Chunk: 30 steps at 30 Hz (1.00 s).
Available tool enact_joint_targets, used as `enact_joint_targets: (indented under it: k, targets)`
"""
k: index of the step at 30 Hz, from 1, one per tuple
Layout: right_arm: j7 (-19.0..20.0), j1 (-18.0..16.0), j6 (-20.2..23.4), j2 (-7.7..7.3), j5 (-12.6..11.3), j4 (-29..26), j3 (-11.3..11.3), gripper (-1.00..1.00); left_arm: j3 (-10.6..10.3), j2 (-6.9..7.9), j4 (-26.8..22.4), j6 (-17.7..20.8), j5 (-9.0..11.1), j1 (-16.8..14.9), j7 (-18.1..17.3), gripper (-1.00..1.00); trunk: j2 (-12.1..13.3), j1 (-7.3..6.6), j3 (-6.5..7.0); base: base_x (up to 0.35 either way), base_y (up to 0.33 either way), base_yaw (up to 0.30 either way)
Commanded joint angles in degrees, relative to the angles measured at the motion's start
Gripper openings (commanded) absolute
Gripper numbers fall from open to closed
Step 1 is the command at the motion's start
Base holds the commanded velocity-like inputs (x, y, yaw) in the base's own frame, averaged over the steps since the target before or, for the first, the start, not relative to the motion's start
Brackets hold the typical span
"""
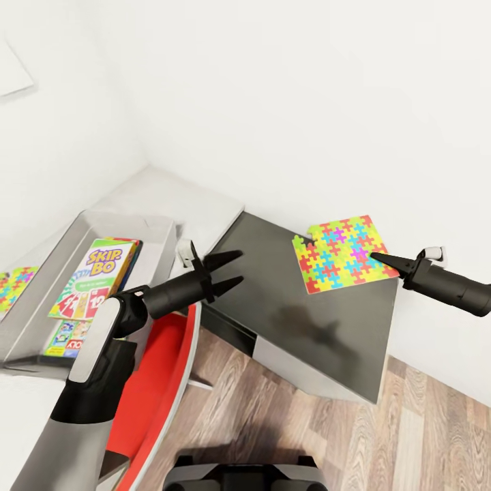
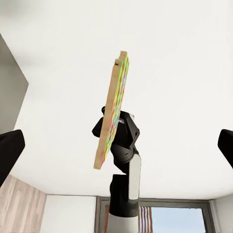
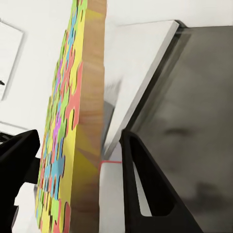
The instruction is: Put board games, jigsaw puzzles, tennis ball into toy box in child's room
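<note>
My right gripper [image 1: 377, 258] is shut on the edge of a colourful jigsaw puzzle [image 1: 344, 252], holding it in the air over a dark grey surface near the wall. In the right wrist view the puzzle [image 3: 73, 126] stands edge-on between the black fingers [image 3: 145, 184]. My left gripper [image 1: 228, 270] is open and holds nothing, just right of the grey toy box [image 1: 41, 273]. A Skip-Bo board game [image 1: 95, 276] lies inside the box, with another game [image 1: 65, 337] below it. A second puzzle [image 1: 13, 286] lies beside the box's left wall. In the left wrist view the held puzzle [image 2: 112, 109] appears edge-on.
The dark grey surface [image 1: 286, 307] stretches under the held puzzle, ending at a pale front edge. A red chair [image 1: 160, 382] stands below my left arm. Wooden floor [image 1: 423, 436] lies at the lower right, and white walls close the back and right.
</note>
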Motion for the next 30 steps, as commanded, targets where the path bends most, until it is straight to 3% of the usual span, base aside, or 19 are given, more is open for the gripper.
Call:
enact_joint_targets:
  k: [1,30]
  targets:
    - [0.36,-0.04,0.25,-0.01,0.33,0.01,-0.07,-1.0,0.0,-0.04,-0.02,0.12,0.59,-0.04,0.87,1.0,-0.09,0.03,0.02,0.0,0.0,0.11]
    - [-0.58,-0.39,0.25,0.91,0.31,0.7,0.13,-1.0,-0.06,-0.14,0.0,0.12,0.59,-0.04,2.37,1.0,-0.09,0.03,2.7,0.0,0.0,0.124]
